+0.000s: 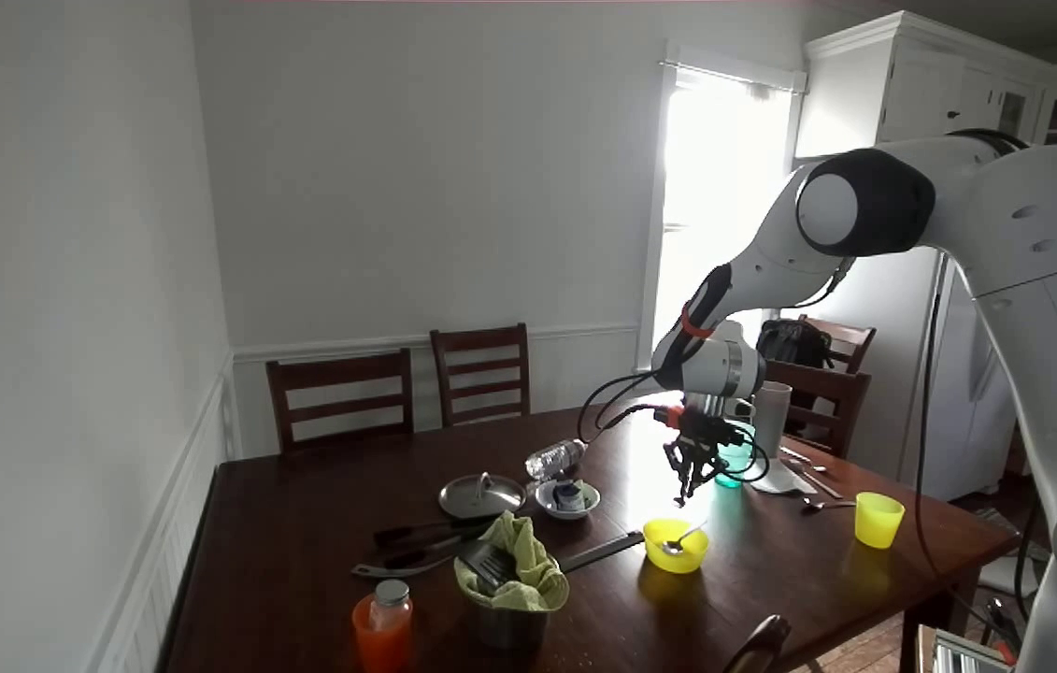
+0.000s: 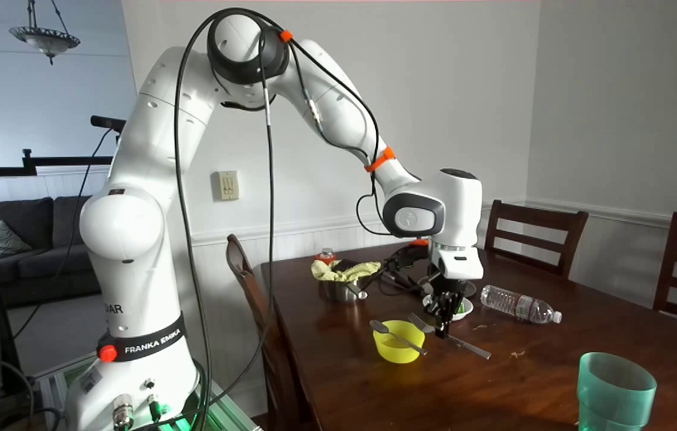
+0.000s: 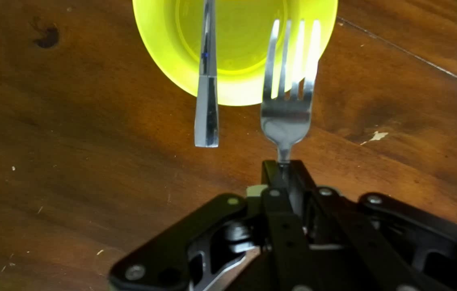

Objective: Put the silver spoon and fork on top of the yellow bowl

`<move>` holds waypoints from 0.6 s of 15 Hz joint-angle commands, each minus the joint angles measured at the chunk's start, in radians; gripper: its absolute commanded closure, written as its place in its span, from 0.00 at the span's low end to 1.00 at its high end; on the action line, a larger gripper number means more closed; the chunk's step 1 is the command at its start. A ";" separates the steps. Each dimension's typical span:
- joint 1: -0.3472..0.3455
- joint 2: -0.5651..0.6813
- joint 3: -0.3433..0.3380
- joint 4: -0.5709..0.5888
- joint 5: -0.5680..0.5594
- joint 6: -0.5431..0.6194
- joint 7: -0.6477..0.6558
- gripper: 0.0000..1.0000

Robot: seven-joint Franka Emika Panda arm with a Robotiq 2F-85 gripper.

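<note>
The small yellow bowl [image 1: 675, 561] stands on the table; it also shows in an exterior view [image 2: 398, 354] and in the wrist view [image 3: 163, 52]. The silver spoon [image 2: 379, 326] lies in the bowl, with its handle [image 3: 207, 105] sticking out over the rim. My gripper [image 3: 282, 169] is shut on the handle of the silver fork [image 3: 286, 121], near its neck. The fork is held level above the table beside the bowl. Its tines overlap the bowl's rim in the wrist view; whether they touch it I cannot tell. The gripper also shows in both exterior views [image 1: 683, 495] [image 2: 443, 330].
A pot [image 1: 511, 624] with a green cloth stands beside the bowl, its handle [image 1: 603, 551] pointing at it. A white bowl [image 1: 568, 509], a plastic bottle [image 2: 521, 304], a teal cup [image 2: 615, 389], a taller yellow cup [image 1: 878, 520] and a lid [image 1: 467, 500] stand or lie around.
</note>
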 commanded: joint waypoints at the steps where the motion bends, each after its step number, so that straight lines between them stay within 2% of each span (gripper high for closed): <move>1: 0.009 -0.020 0.012 -0.026 -0.013 0.021 0.035 0.98; 9: 0.096 -0.032 0.009 -0.052 -0.066 0.028 0.187 0.98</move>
